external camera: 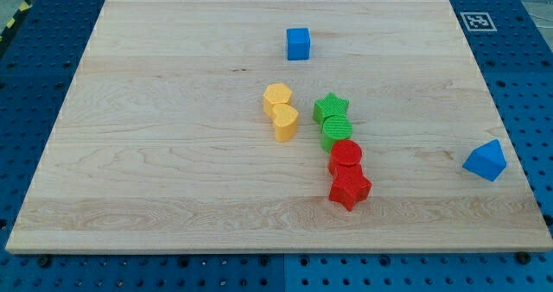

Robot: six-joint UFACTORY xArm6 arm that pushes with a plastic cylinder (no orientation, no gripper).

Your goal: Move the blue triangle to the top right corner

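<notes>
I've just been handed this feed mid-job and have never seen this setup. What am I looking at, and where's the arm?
One camera looks down at a wooden board on a blue perforated table. The arm ends in a plain rod that pushes blocks; my tip is not in this picture, so nothing is being touched. Near the view's right edge sits the blue triangle, the piece to move. Near the top is a blue cube. In the middle are two yellow blocks, a green star against a green round block, then a red round block and a red star.
</notes>
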